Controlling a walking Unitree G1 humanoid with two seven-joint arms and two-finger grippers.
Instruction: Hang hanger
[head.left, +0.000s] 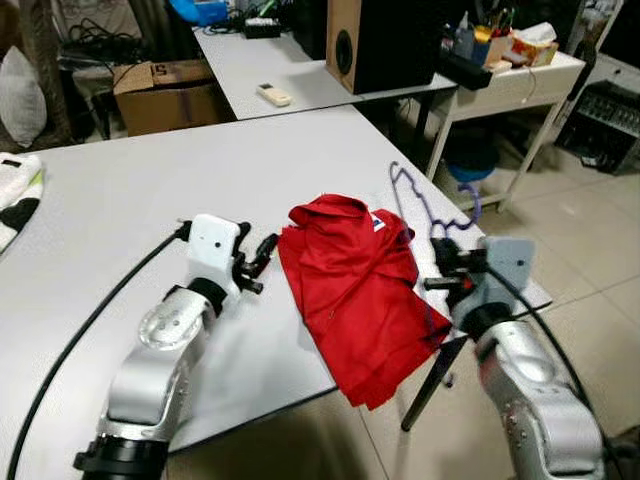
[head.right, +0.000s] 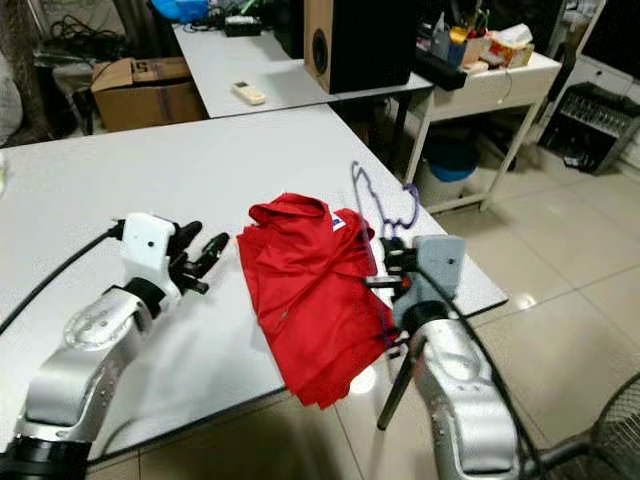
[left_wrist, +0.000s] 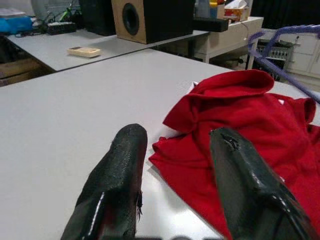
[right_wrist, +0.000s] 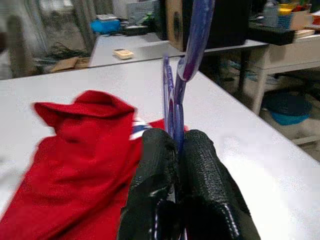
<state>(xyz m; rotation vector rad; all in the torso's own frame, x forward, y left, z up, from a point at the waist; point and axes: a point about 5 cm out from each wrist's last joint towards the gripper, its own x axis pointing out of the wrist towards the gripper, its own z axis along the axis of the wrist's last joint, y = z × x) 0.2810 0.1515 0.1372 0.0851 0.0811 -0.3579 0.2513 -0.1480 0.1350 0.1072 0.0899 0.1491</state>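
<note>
The right gripper (right_wrist: 175, 150) is pinched on the purple hanger (head.left: 440, 205), which stands over the near right corner of the counter (head.left: 130, 190), its hook rising toward the far side. The left gripper (left_wrist: 175, 170) hovers low over the counter with fingers spread, just beside the collar edge of the red shirt (head.left: 360, 290). The shirt lies crumpled flat, its lower hem drooping past the counter's front edge.

Step in hand, as judged: feeding the hanger into the shirt.
- Keep the right grip firm; the wire is thin and may twist between the fingers (right_wrist: 150, 190).
- Use the left gripper to lift the collar so a hanger arm can slide under it.
- Move slowly; the overhanging hem could drag the shirt off the counter.

Surroundings: a speaker (head.left: 385, 40) and a remote (head.left: 273, 96) sit on the counter behind, a cardboard box (head.left: 165, 95) to the far left, a cluttered white desk (head.left: 520, 85) to the right. None obstructs the work.
</note>
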